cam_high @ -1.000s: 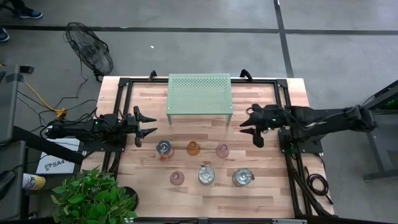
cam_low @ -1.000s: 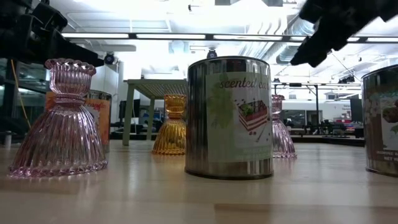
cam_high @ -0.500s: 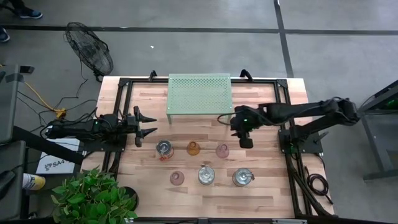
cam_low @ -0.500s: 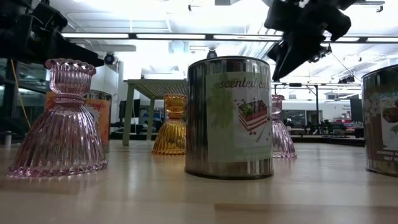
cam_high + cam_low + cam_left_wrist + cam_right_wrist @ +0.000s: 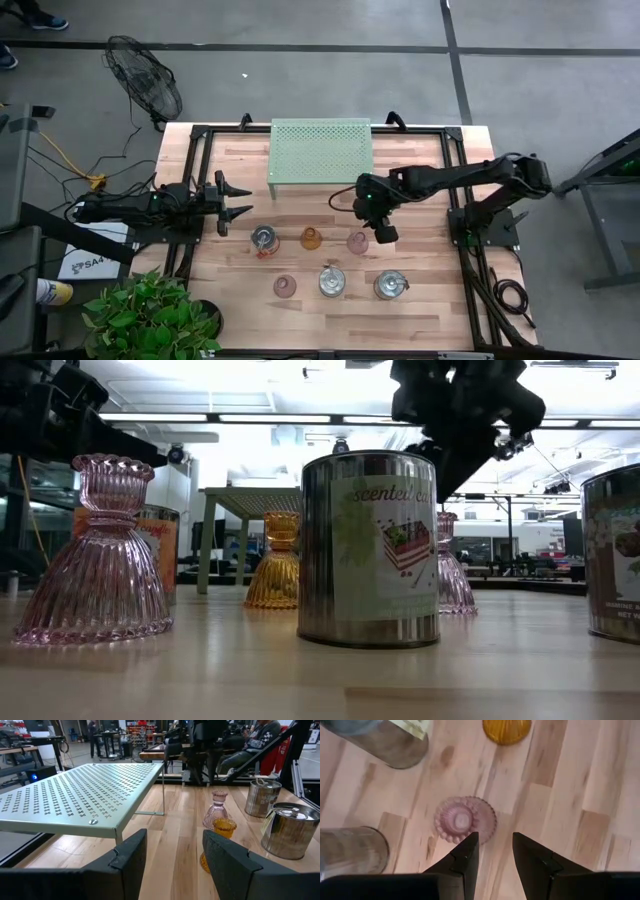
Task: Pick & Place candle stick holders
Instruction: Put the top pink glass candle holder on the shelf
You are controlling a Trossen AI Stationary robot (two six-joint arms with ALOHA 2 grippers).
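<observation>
Wood plank table (image 5: 420, 280) | green perforated shelf (image 5: 321, 150) | fan (image 5: 143, 88) on grey floor | right tool (image 5: 381, 236) parted, empty

High view: overhead, straight down on the whole table (image 5: 430, 160) and both arms. Low view: tabletop height, level, close to the nearest holders. Wrist views: left looks level across the green shelf (image 5: 75, 795); right looks steeply down; all share the holder cluster.

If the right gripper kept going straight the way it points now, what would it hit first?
The right gripper points down at the table, open. Straight on it would probably meet bare wood just beside the pink candle holder, possibly clipping its scalloped rim; depth is hard to judge.
</observation>
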